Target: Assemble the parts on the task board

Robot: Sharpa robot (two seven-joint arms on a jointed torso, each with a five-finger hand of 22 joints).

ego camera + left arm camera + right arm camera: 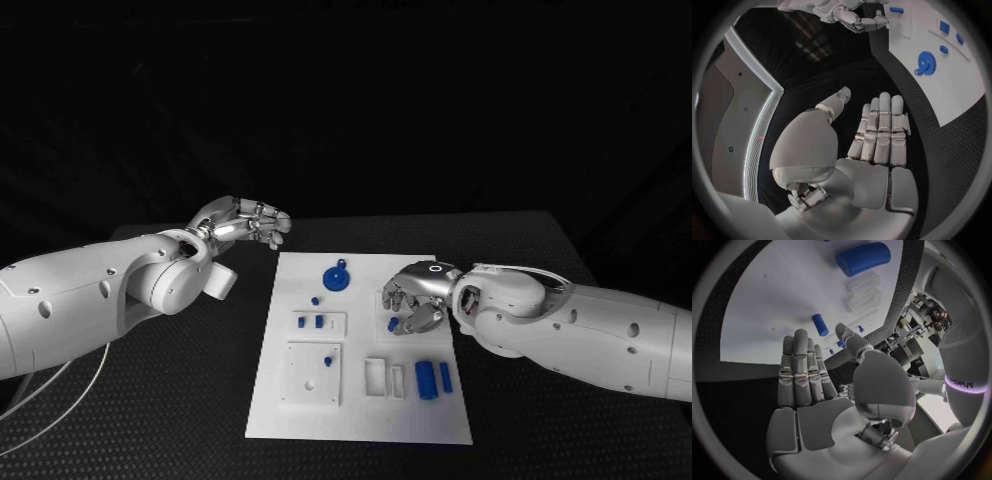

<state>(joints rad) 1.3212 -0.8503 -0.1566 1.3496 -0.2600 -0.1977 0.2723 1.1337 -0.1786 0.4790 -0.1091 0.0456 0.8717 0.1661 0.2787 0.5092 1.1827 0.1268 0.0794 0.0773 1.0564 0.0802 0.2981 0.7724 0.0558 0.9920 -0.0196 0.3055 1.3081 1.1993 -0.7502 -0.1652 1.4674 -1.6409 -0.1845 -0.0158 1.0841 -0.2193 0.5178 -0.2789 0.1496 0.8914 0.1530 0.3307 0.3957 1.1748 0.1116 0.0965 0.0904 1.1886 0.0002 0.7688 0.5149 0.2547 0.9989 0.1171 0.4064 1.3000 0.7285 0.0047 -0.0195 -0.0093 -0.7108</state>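
Both robot hands hold nothing: the right robot hand [414, 300] hovers over the task board's [361, 420] right edge with fingers spread, and the left robot hand [245, 220] waits off the board. Small blue parts [427, 379] look light, stiff, and smooth; pinch them at the sides.
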